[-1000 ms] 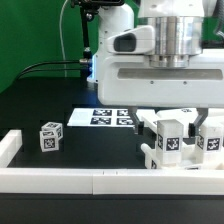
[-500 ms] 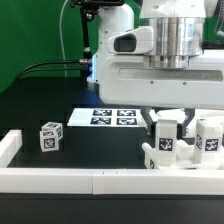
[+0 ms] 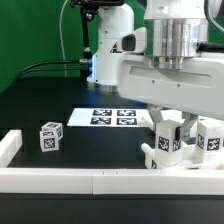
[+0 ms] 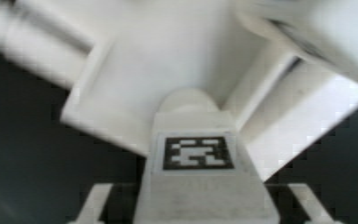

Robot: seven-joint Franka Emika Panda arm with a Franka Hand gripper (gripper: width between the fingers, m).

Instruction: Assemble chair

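Fingers were clenched on a chair piece: a white upright block w/ a b/w tag on its face, held btw them low over the tabletop. Lifted or resting, couldn't tell.

Ext. view showed the arm tilted over the block, w/ the block's top tucked up under it. The fingertips were hard to pick out there. Wrist view filled that gap: one finger each side of the block, both against its flanks, tag facing the cam. That pic was blurred, so no finer detail.

Just beside the fingers, on the ext. view's right, stood a second tagged piece, close to the held one. Whether they touched, couldn't tell. Wrist view showed a wide white panel beyond the held block, w/ black tabletop either side. Ext. view didn't make clear which part that was.

Only the ext. view caught the rest:
- two small tagged cubes, well apart from the fingers, toward that view's left
- the marker board, flat on the tabletop, behind the fingers & to that view's left
- a low white rail along the near edge, in front of the fingers
- a short side rail at the far left end
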